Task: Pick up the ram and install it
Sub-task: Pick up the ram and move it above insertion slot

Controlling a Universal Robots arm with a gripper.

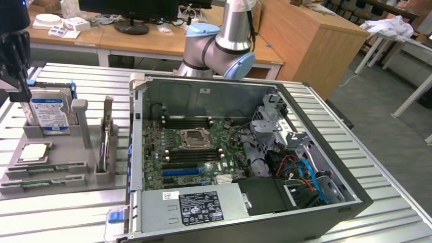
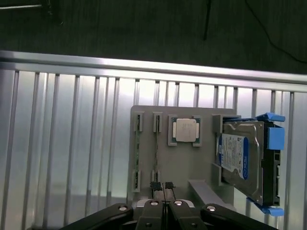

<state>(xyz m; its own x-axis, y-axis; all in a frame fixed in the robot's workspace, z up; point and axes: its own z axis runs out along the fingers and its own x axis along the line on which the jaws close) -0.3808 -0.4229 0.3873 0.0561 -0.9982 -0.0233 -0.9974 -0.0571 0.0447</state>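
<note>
Gripper (image 2: 163, 188) closed, near ram (image 2: 156, 153); CPU (image 2: 185, 130), hard drive (image 2: 240, 163) alongside on holder (image 2: 192, 165).

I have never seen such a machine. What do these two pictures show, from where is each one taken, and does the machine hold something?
The machine is a robot arm, a jointed metal limb that rises behind a slatted table. One picture comes from a camera standing off the arm. It sees an open computer case and, on its left, a grey holder for parts. The other picture comes from a camera on the arm's wrist, which looks down at that holder. In the holder lie two ram sticks, a processor chip and a hard drive, and a card stands on edge. The jaws are shut together above the holder and hold nothing. The ram is not yet picked up.
</note>
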